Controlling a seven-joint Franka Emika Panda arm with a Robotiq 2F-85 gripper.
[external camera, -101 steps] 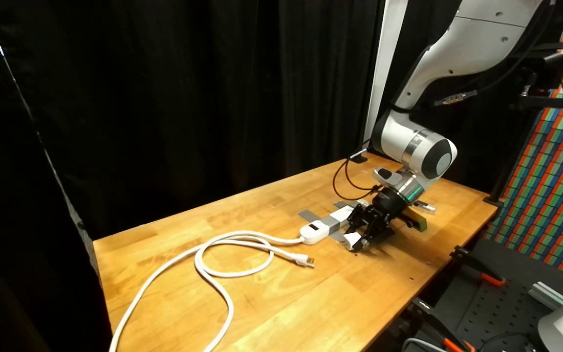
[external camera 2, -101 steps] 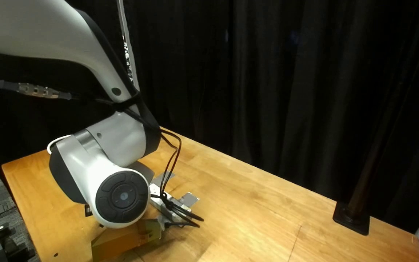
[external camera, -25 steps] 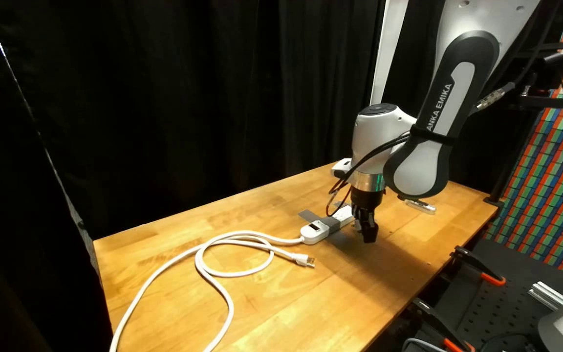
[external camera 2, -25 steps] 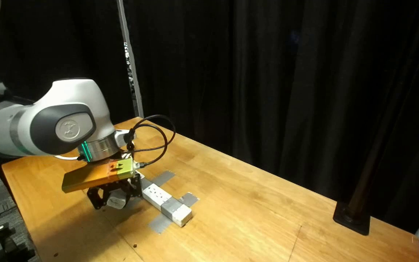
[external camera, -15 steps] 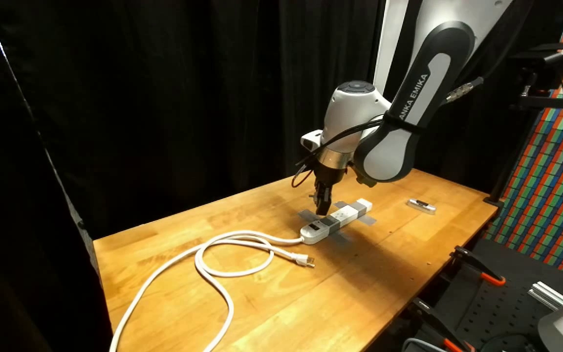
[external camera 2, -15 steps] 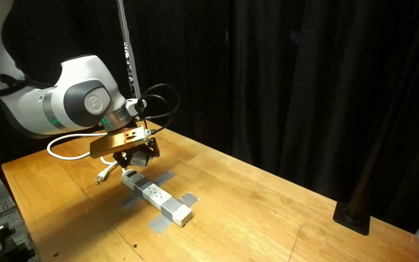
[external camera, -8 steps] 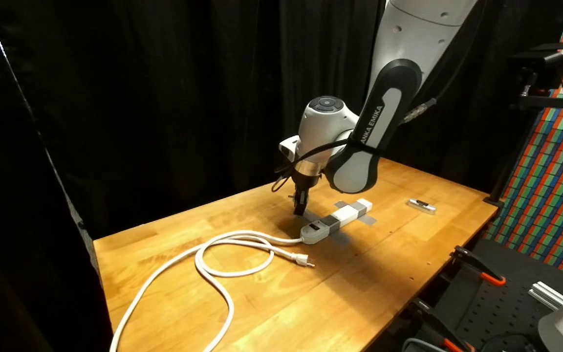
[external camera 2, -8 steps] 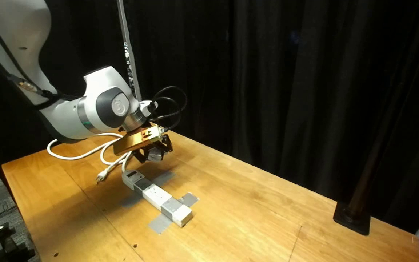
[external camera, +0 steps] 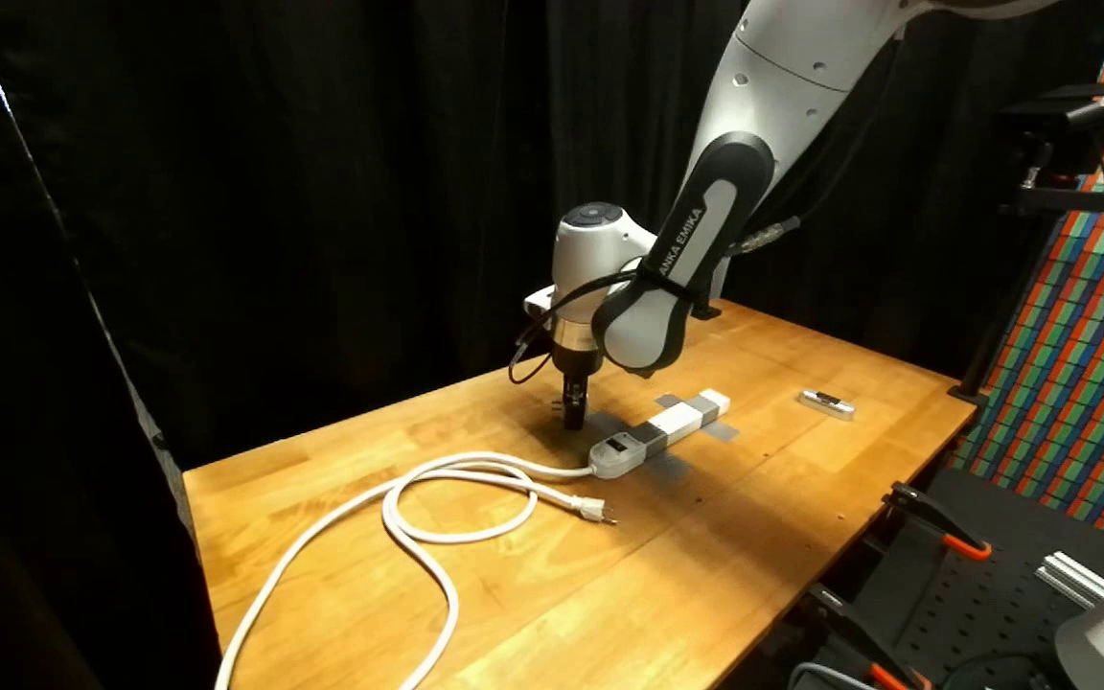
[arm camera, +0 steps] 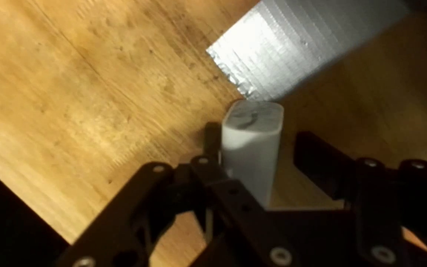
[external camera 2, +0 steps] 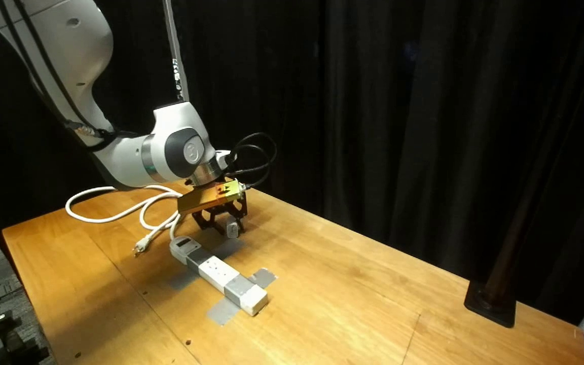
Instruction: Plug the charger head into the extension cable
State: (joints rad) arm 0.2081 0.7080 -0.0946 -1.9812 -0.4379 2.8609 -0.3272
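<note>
With Robotiq gripper [arm camera: 257, 142] spread wider than charger head [arm camera: 251, 154] between jaws, gripping nothing, pinch opposite sides; likely light, stiff.

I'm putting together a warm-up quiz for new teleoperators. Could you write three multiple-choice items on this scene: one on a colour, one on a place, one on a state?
1. What colour is the tape across the extension cable?
A) red
B) grey
C) blue

2. Where is the charger head?
A) plugged into the extension cable
B) under the tape
C) between the jaws of the gripper

3. How does the gripper stand?
A) open
B) shut on the tape
C) shut, jaws meeting

1: B, as both exterior views show grey bands.
2: C, as the wrist view shows it there.
3: A, as a gap shows between the charger head and one jaw.
</note>
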